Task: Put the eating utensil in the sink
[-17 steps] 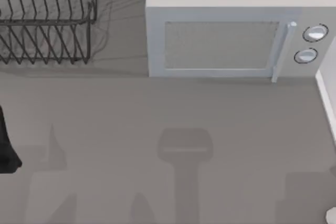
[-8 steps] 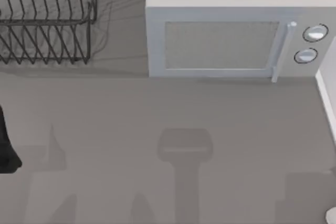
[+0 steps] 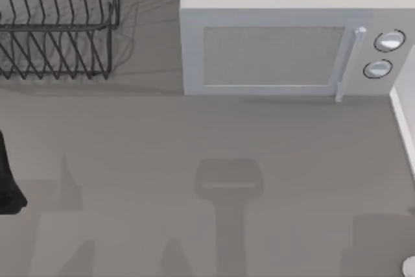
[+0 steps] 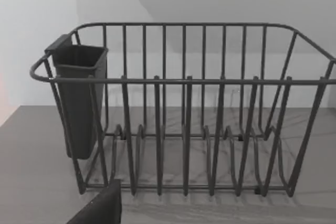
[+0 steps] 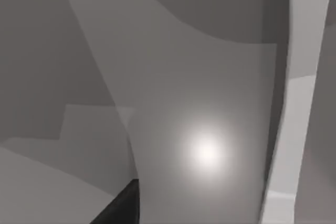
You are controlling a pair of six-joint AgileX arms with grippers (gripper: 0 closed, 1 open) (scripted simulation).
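The eating utensil and the sink are out of view. My left arm (image 3: 8, 183) is a black shape at the table's left edge, in front of the wire dish rack (image 3: 58, 27). In the left wrist view a dark part of my left gripper (image 4: 100, 208) points at the dish rack (image 4: 184, 114), which has a dark utensil cup (image 4: 79, 98) hung on one end. The cup's inside is hidden. A dark part of my right gripper (image 5: 118, 205) hangs over plain grey surfaces in the right wrist view.
A white microwave (image 3: 279, 37) with its door shut stands at the back, right of the rack. A pale raised edge (image 3: 403, 128) runs along the table's right side. The grey counter (image 3: 207, 141) carries only shadows.
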